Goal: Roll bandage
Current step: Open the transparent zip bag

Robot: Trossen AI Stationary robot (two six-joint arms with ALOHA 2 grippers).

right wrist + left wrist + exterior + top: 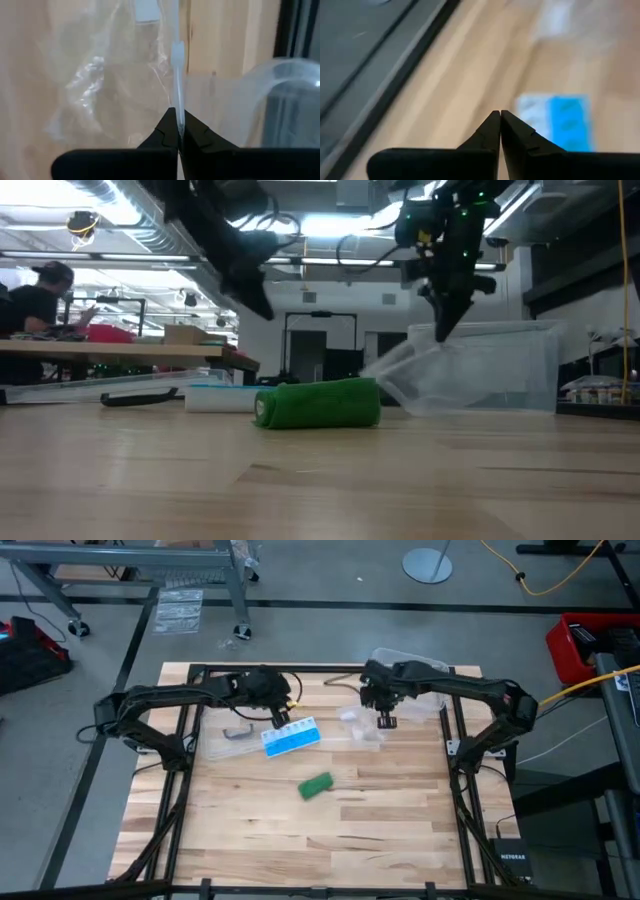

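Green roll: the bandage lies fully wound on its side near the middle of the worktop, touched by neither arm.
Pill box: blue and white, farther back, left of centre.
Left gripper: fingers pressed together, empty, above the pill box.
Right gripper: closed, pinching a bit of the clear bag toward the back edge.
Risk: the loose tail may spring open, since nothing pins it.
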